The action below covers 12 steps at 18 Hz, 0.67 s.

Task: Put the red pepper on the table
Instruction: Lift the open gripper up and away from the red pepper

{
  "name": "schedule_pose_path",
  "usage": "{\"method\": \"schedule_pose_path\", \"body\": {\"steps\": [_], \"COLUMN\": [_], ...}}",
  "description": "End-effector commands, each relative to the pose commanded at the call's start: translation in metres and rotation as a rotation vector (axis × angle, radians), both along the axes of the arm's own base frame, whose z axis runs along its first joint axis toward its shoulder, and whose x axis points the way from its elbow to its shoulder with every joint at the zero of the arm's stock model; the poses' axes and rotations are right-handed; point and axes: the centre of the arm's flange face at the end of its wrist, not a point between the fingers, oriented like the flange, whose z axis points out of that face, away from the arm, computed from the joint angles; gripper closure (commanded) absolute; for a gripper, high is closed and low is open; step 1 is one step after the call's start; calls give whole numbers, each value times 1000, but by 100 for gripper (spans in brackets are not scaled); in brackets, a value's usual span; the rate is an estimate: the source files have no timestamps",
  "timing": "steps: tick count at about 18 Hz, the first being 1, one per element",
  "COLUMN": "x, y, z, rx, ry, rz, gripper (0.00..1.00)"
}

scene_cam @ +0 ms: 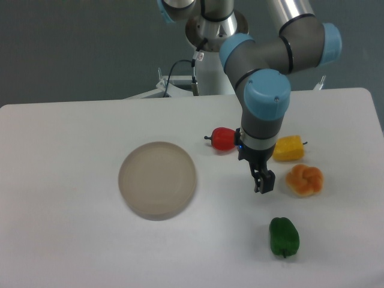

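The white table with rounded far corners has broad bare surface at its left and near side, while a round beige dish sits left of centre and the vegetables cluster right. The glossy red pepper lies on its side on the tabletop, dark stem pointing left, just beside and partly behind the wrist; a yellow pepper, a knotted golden-brown bread roll and a green pepper lie nearby. The arm's grey-and-blue joints bend downward, and the gripper points down among them, fingers close together and holding nothing.
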Motion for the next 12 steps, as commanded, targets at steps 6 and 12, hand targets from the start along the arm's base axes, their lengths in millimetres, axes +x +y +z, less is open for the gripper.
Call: {"method": "schedule_pose_path", "body": {"steps": [6, 12], "x": [-5, -7], "y": [-26, -34], "z": [-9, -7], "rx": [-34, -16], "ry": [-29, -49], "rz": [-32, -54], "gripper": [0, 0]}}
